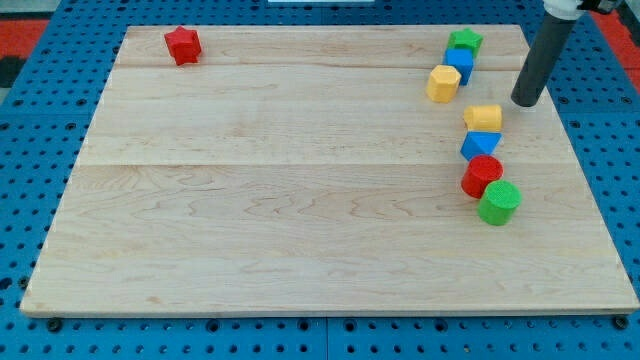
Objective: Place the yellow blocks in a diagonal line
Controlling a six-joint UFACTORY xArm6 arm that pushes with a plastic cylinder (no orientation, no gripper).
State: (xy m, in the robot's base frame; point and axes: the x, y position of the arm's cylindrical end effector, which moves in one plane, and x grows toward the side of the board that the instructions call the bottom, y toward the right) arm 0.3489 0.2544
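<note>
Camera view is filled by a wooden board [300,200] on a blue pegboard table [40,100]. No fingers are fitted: my tip [525,103] ends a bare dark rod, nothing is held, and no block is touched. The yellow cylinder-like block [483,117] is seen just left of and slightly below the tip. The yellow hexagonal block [444,83] is found further to the tip's left, beside a blue block [460,63] and green star [464,41]. No writing can be read.
</note>
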